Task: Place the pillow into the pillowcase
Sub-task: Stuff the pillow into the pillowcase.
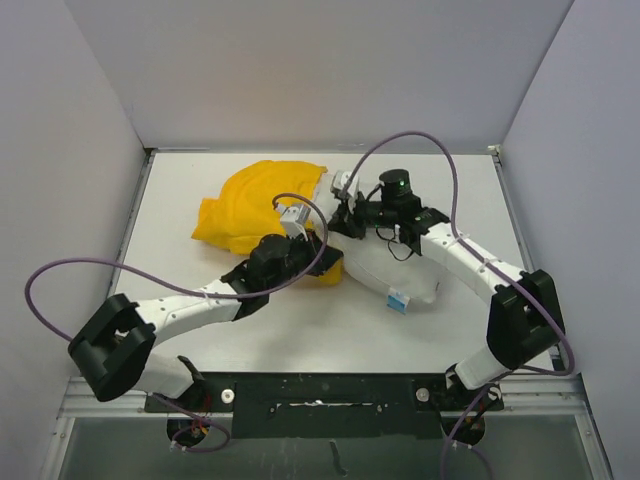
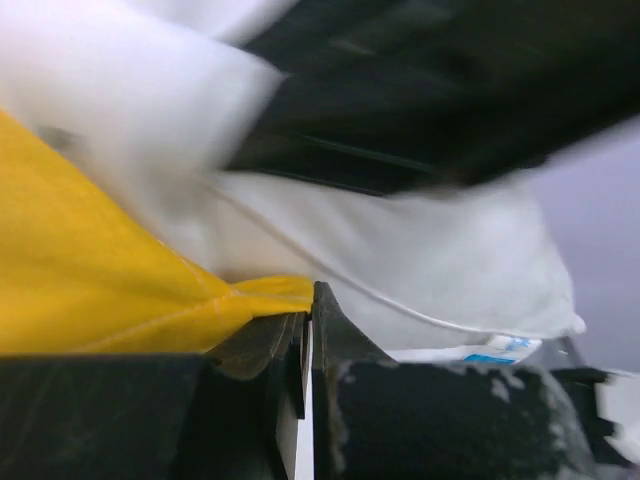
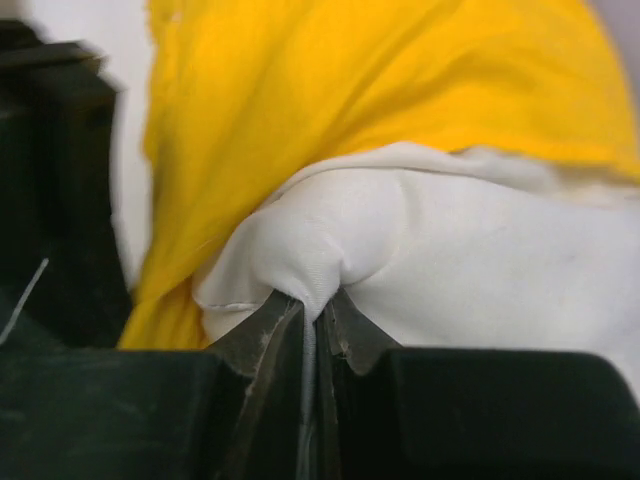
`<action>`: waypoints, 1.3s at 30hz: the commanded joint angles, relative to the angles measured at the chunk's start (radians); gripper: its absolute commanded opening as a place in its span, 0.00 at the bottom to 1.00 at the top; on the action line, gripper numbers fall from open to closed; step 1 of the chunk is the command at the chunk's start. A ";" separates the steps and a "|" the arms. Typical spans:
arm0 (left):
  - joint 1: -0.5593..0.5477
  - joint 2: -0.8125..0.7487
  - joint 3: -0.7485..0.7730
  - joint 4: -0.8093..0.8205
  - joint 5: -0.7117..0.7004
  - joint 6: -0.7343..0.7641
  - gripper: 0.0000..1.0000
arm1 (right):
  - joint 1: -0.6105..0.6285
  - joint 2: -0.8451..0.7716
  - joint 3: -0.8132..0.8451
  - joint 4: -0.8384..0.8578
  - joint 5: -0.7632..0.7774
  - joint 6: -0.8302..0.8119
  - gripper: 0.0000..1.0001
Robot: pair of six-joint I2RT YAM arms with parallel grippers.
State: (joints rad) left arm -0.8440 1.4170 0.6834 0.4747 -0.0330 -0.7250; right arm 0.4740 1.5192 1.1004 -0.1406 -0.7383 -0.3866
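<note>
The left gripper (image 2: 308, 305) is closed tight on an edge of the yellow pillowcase (image 1: 250, 205). The right gripper (image 3: 318, 305) pinches a fold at the white pillow's (image 1: 378, 268) corner. The pillow lies mid-table (image 1: 300, 335), its corner touching the pillowcase.

**Top view:** the left arm (image 1: 250, 278) covers the near edge of the pillowcase (image 1: 250, 200) from you, and the right arm (image 1: 445, 243) covers one end of the pillow (image 1: 380, 272). The pillow's label (image 1: 398, 300) is too small to read.

**Left wrist view:** blur smears the upper half, so you cannot identify the dark shape (image 2: 420, 90) crossing the pillow. How much cloth sits inside the left gripper (image 2: 311, 300) is hidden by its fingers (image 2: 420, 420).

**Right wrist view:** the picture edges cut off both fabrics, and a blurred dark mass (image 3: 50, 180) fills the left side.
</note>
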 commanded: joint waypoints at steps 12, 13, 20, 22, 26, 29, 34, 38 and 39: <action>0.035 -0.020 -0.203 0.258 0.366 -0.143 0.17 | -0.021 0.159 -0.245 0.344 -0.470 0.095 0.13; 0.037 -0.025 -0.215 0.243 0.368 -0.146 0.25 | -0.020 0.145 -0.215 0.220 -0.500 -0.013 0.18; 0.034 -0.329 -0.146 -0.179 0.506 0.040 0.62 | -0.070 0.059 0.129 -0.749 -0.419 -0.783 0.41; 0.040 -0.446 -0.104 -0.361 0.481 0.126 0.74 | -0.121 0.046 0.227 -0.928 -0.431 -0.880 0.52; 0.089 -0.592 -0.005 -0.626 0.380 0.212 0.95 | -0.195 0.043 0.401 -1.148 -0.417 -1.009 0.76; 0.198 -0.562 0.089 -0.714 0.406 0.237 0.98 | -0.210 0.034 0.457 -1.011 -0.320 -0.841 0.87; 0.474 -0.303 0.332 -0.800 0.547 0.214 0.98 | -0.213 0.076 0.463 -0.573 -0.118 -0.432 0.98; 0.578 -0.095 0.534 -0.835 0.487 0.273 0.98 | -0.208 0.239 0.565 -0.576 -0.105 -0.425 0.98; 0.582 -0.039 0.595 -0.865 0.459 0.296 0.98 | -0.202 0.272 0.575 -0.577 -0.091 -0.438 0.98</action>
State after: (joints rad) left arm -0.3088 1.2350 1.0977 -0.2783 0.4610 -0.5091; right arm 0.2588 1.6684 1.6032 -0.8238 -0.9054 -0.9070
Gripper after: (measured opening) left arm 0.979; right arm 0.979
